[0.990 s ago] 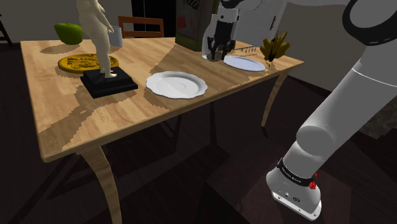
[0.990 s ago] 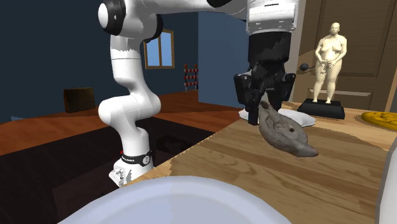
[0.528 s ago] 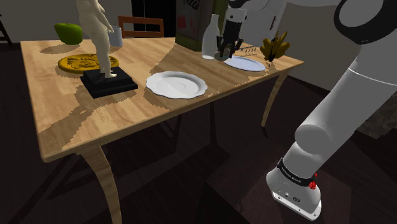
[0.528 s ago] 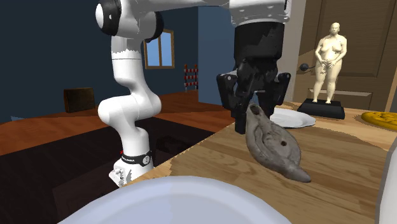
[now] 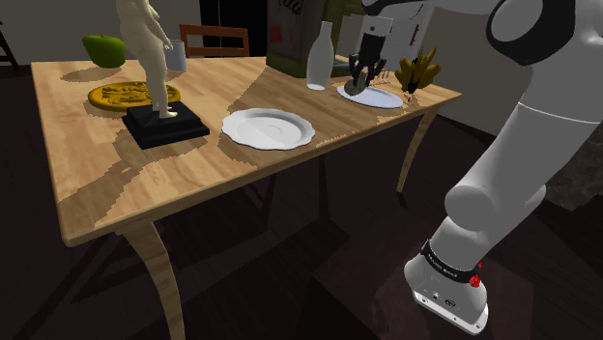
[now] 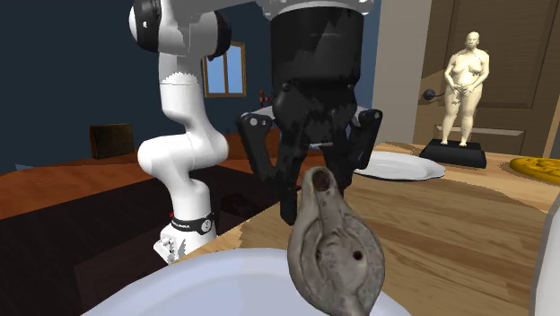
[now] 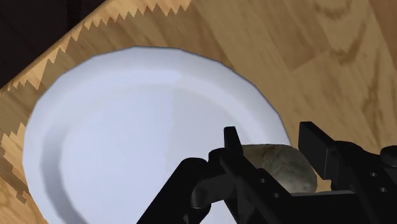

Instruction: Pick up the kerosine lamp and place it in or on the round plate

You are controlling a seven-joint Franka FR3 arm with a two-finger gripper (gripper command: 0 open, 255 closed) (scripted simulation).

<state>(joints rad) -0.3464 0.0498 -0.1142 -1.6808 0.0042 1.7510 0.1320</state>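
Observation:
My black gripper [image 5: 363, 77] is shut on a grey-brown stone-like lamp [image 5: 355, 86], which hangs tilted from the fingers. It is over the round pale blue plate [image 5: 379, 98] near the table's far right corner in the shoulder view. In the second exterior view the lamp [image 6: 336, 260] hangs close to the camera under the gripper [image 6: 314, 179], just above the plate's rim [image 6: 179, 287]. In the wrist view the fingers [image 7: 232, 147] clasp the lamp [image 7: 285, 167] above the plate [image 7: 127, 140].
A white bottle [image 5: 319, 58] stands just beside the plate, and a yellow-brown leafy thing stands to its right. A white scalloped plate [image 5: 268, 127], a statue [image 5: 150, 58] on a black base, a yellow disc [image 5: 130, 94] and a green apple [image 5: 103, 48] sit further along the shoulder view's left. The table edge [image 7: 38, 70] runs close to the blue plate.
The gripper has carried the lamp to the shoulder view's right, from in front of the white bottle to above the blue plate. The lamp has swung to hang steeper.

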